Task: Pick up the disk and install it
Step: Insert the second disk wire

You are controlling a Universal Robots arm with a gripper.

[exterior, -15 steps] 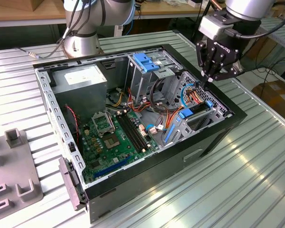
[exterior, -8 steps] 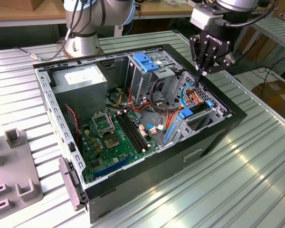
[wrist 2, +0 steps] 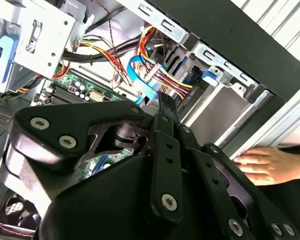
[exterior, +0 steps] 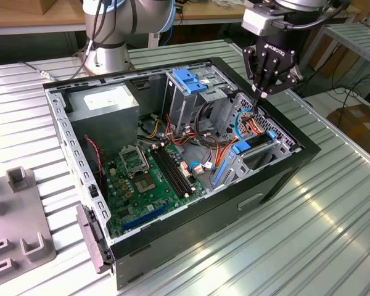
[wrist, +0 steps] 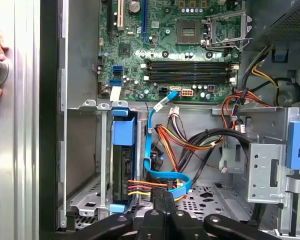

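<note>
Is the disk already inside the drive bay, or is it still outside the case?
Inside. In the first wrist view the disk stands on edge in the bay, blue carrier tabs at both ends and cables plugged into it. The end effector hovers above, holding nothing.

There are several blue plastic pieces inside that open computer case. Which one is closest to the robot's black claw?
The blue plastic carrier frame on the disk standing in the bay below the gripper. The blue-handled drive cage sits farther along the case, toward the exterior view's left.

We saw a green motherboard (exterior: 149,179) inside the black-edged computer case (exterior: 277,179), beside a grey power supply (exterior: 105,106). The gripper (exterior: 263,92) was black, the drive cage (exterior: 190,80) handle blue, and the cables (wrist: 190,142) red, orange, yellow and black.
</note>
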